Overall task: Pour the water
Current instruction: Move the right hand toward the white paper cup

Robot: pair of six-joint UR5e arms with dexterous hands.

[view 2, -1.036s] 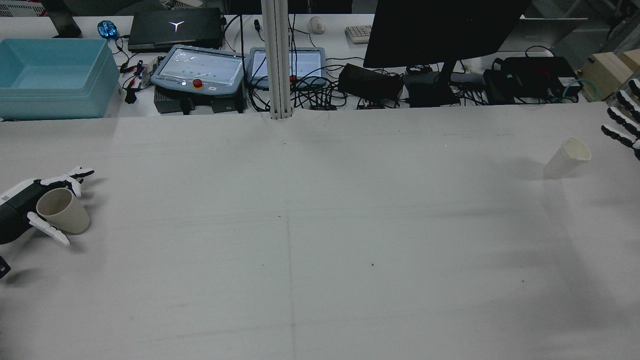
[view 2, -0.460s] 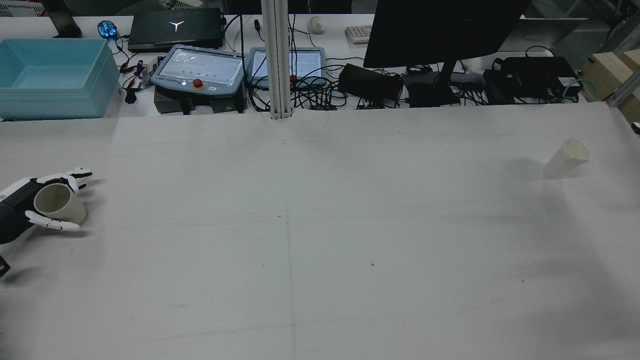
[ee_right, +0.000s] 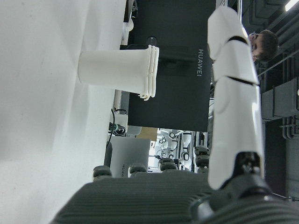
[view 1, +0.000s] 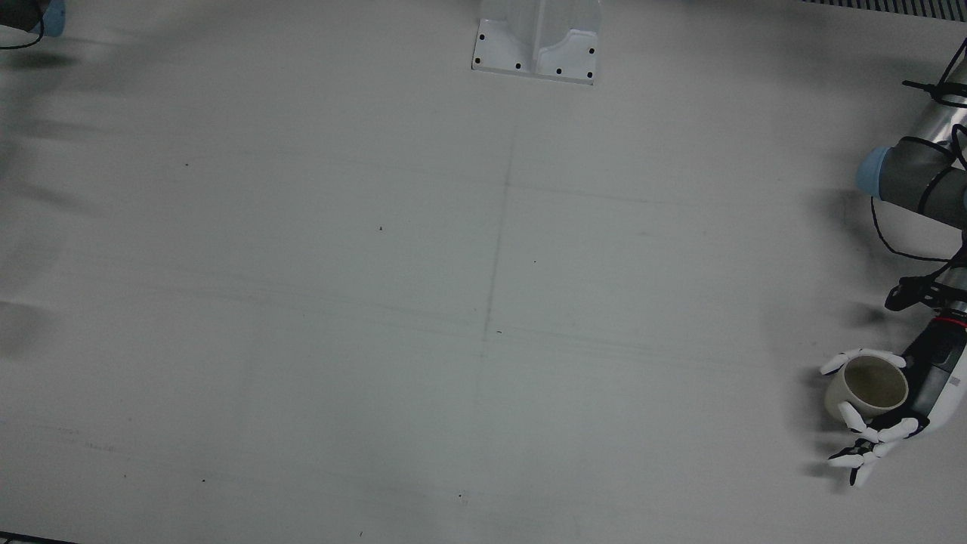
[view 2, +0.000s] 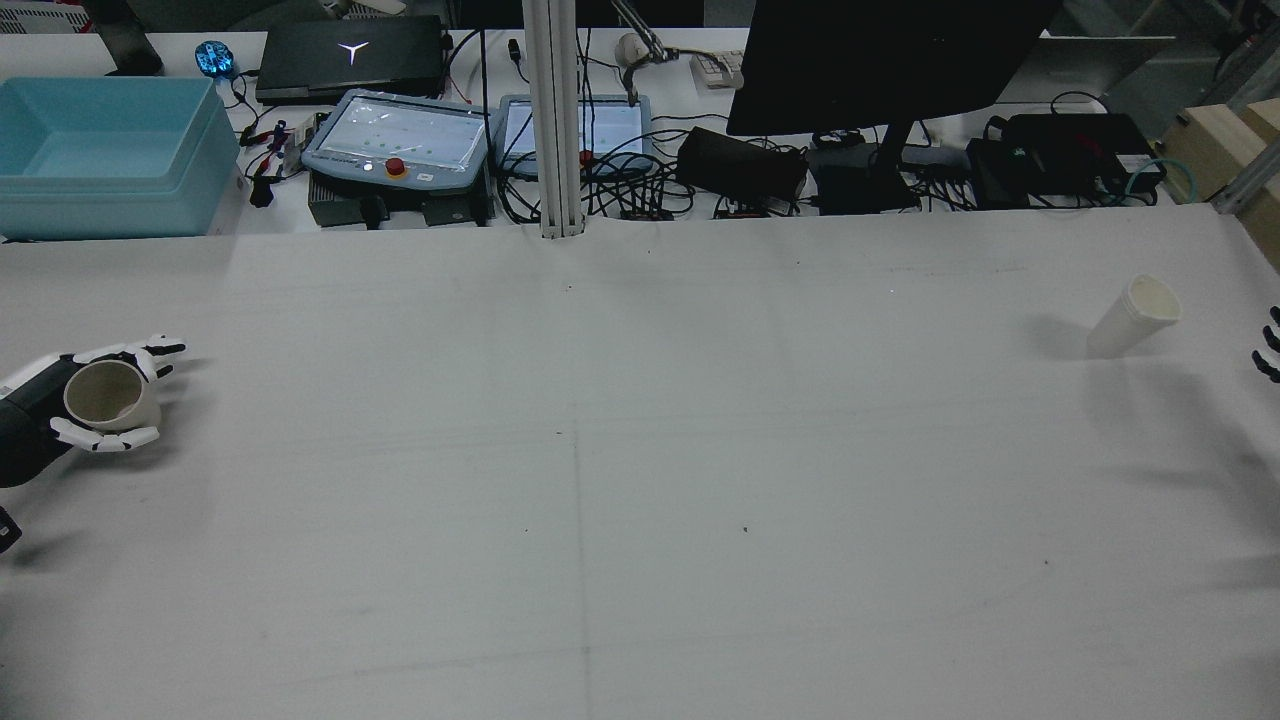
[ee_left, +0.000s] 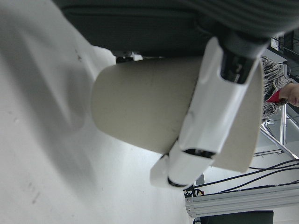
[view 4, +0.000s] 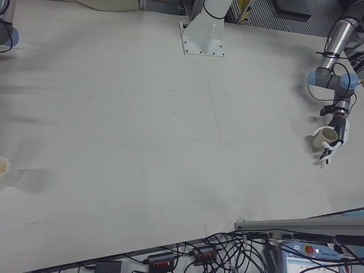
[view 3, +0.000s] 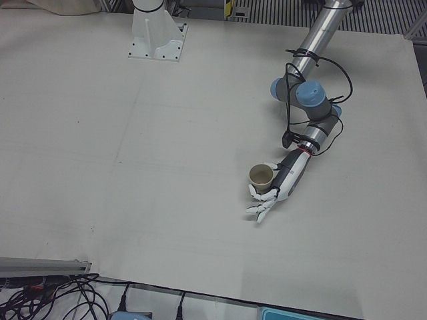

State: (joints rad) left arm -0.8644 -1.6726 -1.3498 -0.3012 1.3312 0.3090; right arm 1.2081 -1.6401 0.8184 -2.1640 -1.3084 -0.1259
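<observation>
A beige cup (view 2: 105, 395) is at the table's far left in the rear view, mouth up. My left hand (view 2: 60, 405) is shut on it, fingers wrapped around its sides. The cup (view 1: 869, 385) and hand (view 1: 888, 423) also show in the front view and in the left-front view (view 3: 261, 176). In the left hand view a finger (ee_left: 210, 121) lies across the cup's wall (ee_left: 140, 107). A stack of white cups (view 2: 1135, 315) stands at the far right, also in the right hand view (ee_right: 117, 72). My right hand (view 2: 1268, 350) is open, apart from the stack, with only its fingertips showing.
Beyond the table's far edge are a blue bin (view 2: 100, 150), teach pendants (view 2: 400, 140), cables and a dark monitor (view 2: 880, 60). A white post (view 2: 555, 120) stands at the middle of that edge. The arms' mounting plate (view 1: 536, 45) is at the robot's side.
My left hand has closed around the beige cup and drawn it slightly left and back. My right hand left the view, then its fingertips reappeared lower at the right edge.
</observation>
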